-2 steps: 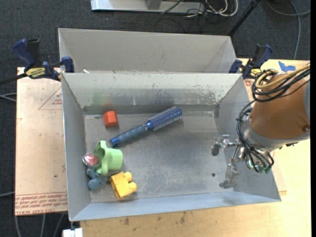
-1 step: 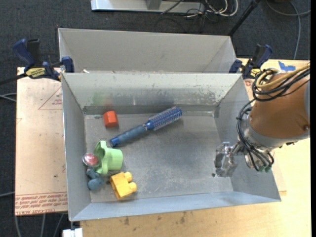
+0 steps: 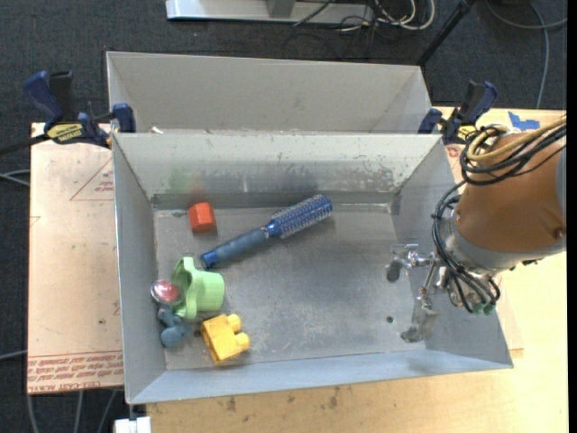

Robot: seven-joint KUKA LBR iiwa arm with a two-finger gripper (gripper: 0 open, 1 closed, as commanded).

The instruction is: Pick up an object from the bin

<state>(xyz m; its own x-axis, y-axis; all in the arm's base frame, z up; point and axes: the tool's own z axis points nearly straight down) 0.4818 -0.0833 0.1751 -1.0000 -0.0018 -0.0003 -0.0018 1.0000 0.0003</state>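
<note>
Gripper (image 3: 416, 300) is low over bare floor at the right side of the grey metal bin (image 3: 270, 165), just beside the right wall; whether it's released or clenched, I can't tell. The orange-covered arm (image 3: 505, 206) comes in from the right. Everything pickable lies well apart to the left: a blue hairbrush (image 3: 266, 230) lies slantwise at the far middle, a small orange block (image 3: 202, 216) just left of it, and in the near-left corner 1 green cup (image 3: 203, 289), 1 pink ball, 1 small blue toy and 1 yellow toy brick (image 3: 224, 337).
</note>
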